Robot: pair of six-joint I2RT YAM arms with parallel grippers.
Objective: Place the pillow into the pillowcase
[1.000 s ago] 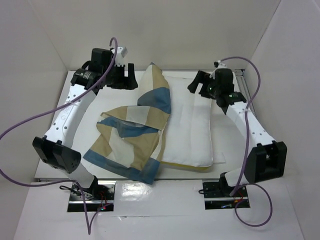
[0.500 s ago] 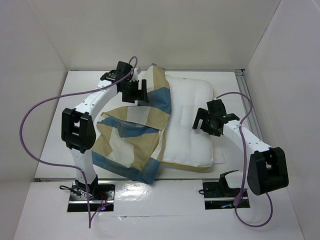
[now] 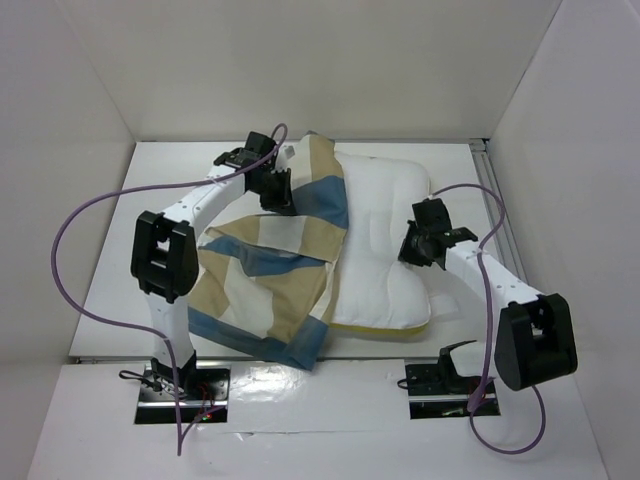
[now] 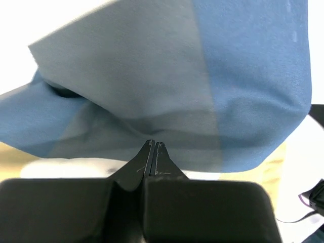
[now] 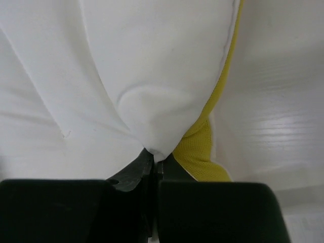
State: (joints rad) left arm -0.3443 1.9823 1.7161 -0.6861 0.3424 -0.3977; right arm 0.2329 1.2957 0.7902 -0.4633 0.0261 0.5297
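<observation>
The white pillow (image 3: 385, 235) lies right of the middle of the table, its yellow band (image 3: 390, 330) along the near edge. The blue, tan and cream pillowcase (image 3: 265, 275) lies crumpled to its left and laps over the pillow's left side. My left gripper (image 3: 279, 192) is at the pillowcase's far top part. In the left wrist view its tips (image 4: 153, 145) are shut, with folds of the cloth (image 4: 212, 86) running into them. My right gripper (image 3: 412, 247) is shut on a pinch of the pillow's white cover (image 5: 152, 76), next to the yellow band (image 5: 205, 147).
White walls close in the table (image 3: 130, 230) at the back and on both sides. A metal rail (image 3: 492, 195) runs along its right edge. Purple cables (image 3: 75, 225) loop off both arms. The arm bases stand at the near edge.
Both arms came down onto the pillowcase and the pillow. Both grippers, open before, have now shut: the left on the pillowcase, the right on the pillow. The pillow's right side has bunched up.
</observation>
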